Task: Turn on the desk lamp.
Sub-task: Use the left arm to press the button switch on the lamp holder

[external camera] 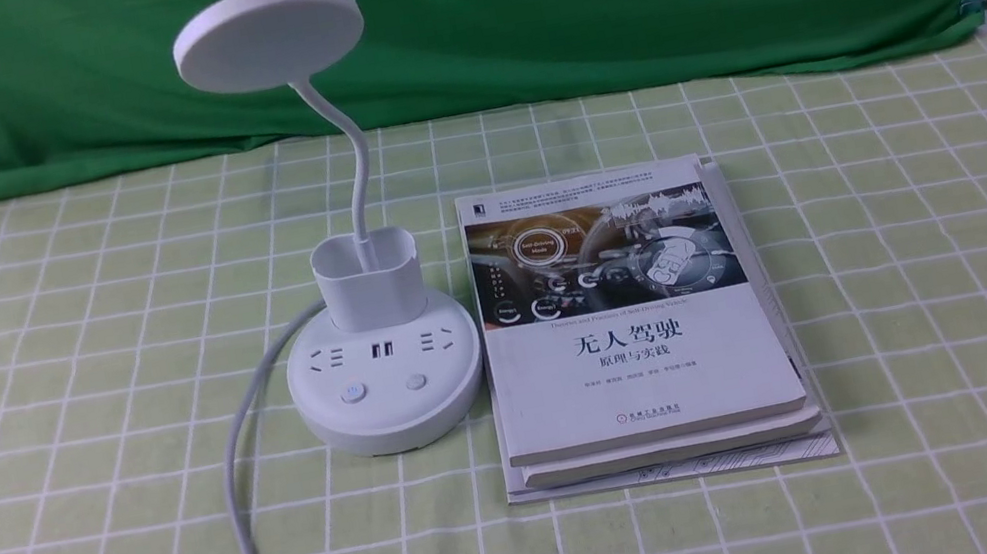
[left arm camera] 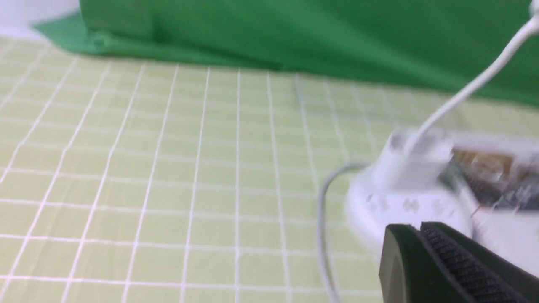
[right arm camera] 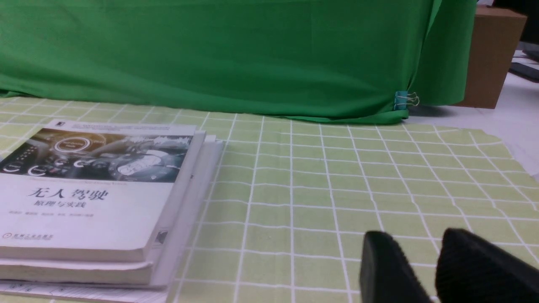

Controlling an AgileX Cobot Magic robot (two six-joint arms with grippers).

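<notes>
Possibly at risk of missing the button or shoving the lamp, left of centre in the front frame, through an off-centre press, with left claw closed on nothing visible, right claw parted slightly, empty.

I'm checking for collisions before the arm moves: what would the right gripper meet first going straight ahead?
Probably the green curtain: the right gripper seems to point over the tablecloth towards it, though depth and tilt are unclear.
</notes>
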